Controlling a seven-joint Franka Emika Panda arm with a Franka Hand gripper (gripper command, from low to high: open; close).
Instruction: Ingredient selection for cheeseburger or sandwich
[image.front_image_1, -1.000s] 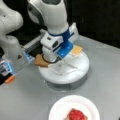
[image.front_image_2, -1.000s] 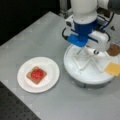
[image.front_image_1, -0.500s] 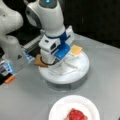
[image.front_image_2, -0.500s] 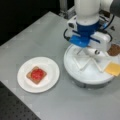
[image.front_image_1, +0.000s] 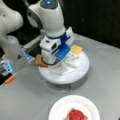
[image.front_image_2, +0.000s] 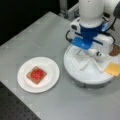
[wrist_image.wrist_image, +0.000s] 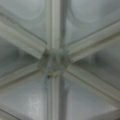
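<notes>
Lower now, my gripper (image.front_image_1: 51, 62) hangs over the divided tray (image.front_image_2: 85, 75); finger spread I cannot tell.

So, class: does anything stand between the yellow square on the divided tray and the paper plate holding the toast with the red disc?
Nothing visible does. The yellow square lies at the round tray's rim; bare table separates the tray from the paper plate. The end effector hangs over the tray's middle, beside that route.

A round white divided tray (image.front_image_1: 80, 72) and a white paper plate (image.front_image_2: 51, 75) sit apart on the grey worktop (image.front_image_2: 37, 37).
</notes>
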